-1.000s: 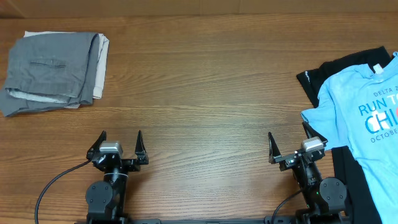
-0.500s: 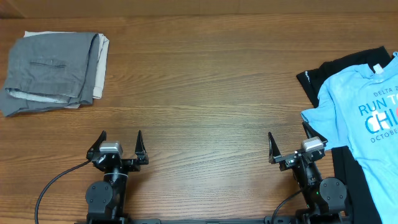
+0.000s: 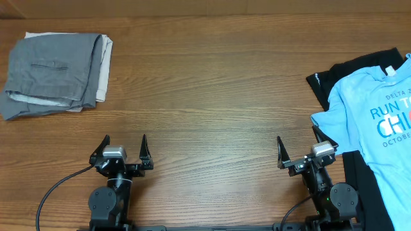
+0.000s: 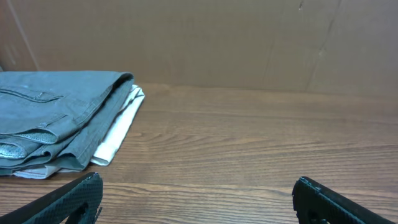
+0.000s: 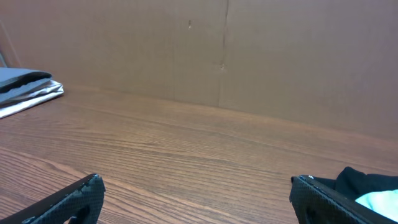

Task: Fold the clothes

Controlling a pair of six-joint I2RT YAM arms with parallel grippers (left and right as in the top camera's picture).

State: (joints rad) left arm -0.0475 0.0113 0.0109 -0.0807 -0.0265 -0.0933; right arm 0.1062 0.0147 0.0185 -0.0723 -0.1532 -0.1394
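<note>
- Shorts point(image 3: 54, 67) lie folded at the bench's far-left corner, so the task looks finished.
- Left fingers point(image 3: 143, 149) and right fingers point(image 3: 280, 151) are spread and empty at the near edge, apparently parked.

Open wood through the middle, cloth piled at both ends.

The brown wooden surface point(image 3: 212, 83) lies bare from the left tool point(image 3: 124, 142) and right tool point(image 3: 298, 145) up to the brown cardboard back wall point(image 4: 249, 43), and nothing sits between either tool's spread fingers. At the far left corner the folded mid-grey woven shorts point(image 3: 51, 67) rest stacked on a folded pale beige garment point(image 3: 106, 64), well apart from the left tool. On the right, the light blue printed T-shirt point(image 3: 376, 122) over a black garment point(image 3: 331, 80) crowds the right tool's outer side, seemingly just beside it; contact is unclear from overhead.
</note>
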